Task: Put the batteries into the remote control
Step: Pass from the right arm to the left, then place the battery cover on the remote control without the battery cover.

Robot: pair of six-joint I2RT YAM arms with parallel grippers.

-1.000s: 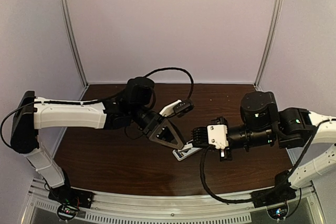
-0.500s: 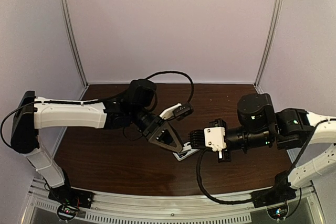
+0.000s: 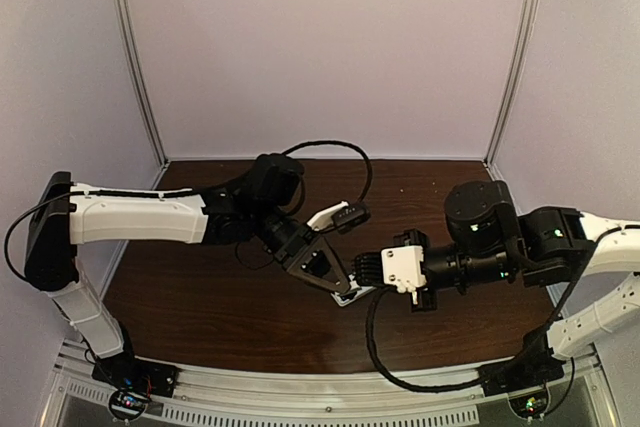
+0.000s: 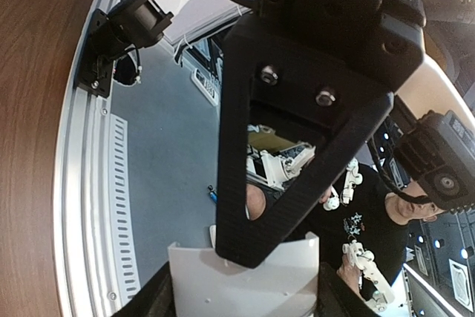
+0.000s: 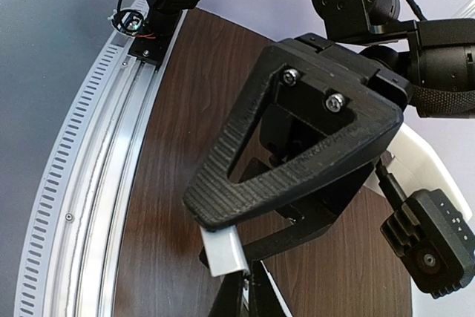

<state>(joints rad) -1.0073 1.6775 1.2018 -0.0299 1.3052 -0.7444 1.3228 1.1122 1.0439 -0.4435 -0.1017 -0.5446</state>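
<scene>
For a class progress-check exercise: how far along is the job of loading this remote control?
Done: nothing confirmable; no batteries show. In hand: the remote control's small white battery cover sits between the fingers of the left gripper, the shut right gripper at its end. Left: seating the batteries, apparently; the compartment is hidden.

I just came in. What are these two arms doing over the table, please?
The left gripper appears to hold the remote control's white battery cover between its fingers, over the middle of the dark brown table. The right gripper is shut, with its tips close against the cover. No batteries are visible, so it cannot be told whether any are loaded.
</scene>
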